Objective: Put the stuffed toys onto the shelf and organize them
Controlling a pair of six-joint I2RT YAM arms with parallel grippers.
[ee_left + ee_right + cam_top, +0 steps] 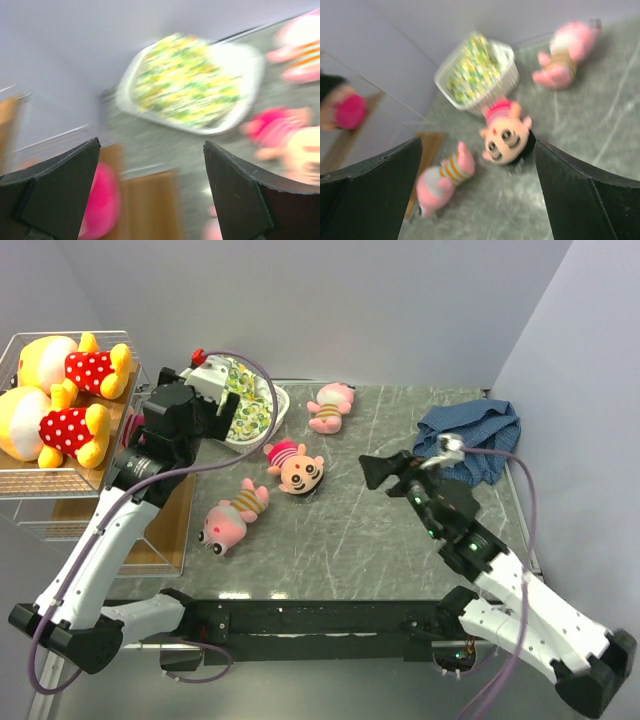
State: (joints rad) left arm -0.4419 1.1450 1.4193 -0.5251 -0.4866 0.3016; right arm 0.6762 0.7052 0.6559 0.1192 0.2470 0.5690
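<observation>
Motion blur smears both wrist views, so I read only shapes there. My left gripper (150, 192) hangs with jaws spread wide and nothing between them. Just ahead sits the white basket (250, 62), filled with floral cloth (185, 80); from the top camera the arm hides its near-left side. The right gripper (477, 195) is likewise spread and empty. A big-faced doll (506, 137) lies straight ahead on the table (400, 540), with a striped pink toy (445, 177) front-left and another pink toy (565, 55) beyond to the right. Left of the left gripper, a yellow bear (45, 360) and its twin (40, 425) lie on the top tier of the shelf (168, 525), which the frame edge cuts off.
</observation>
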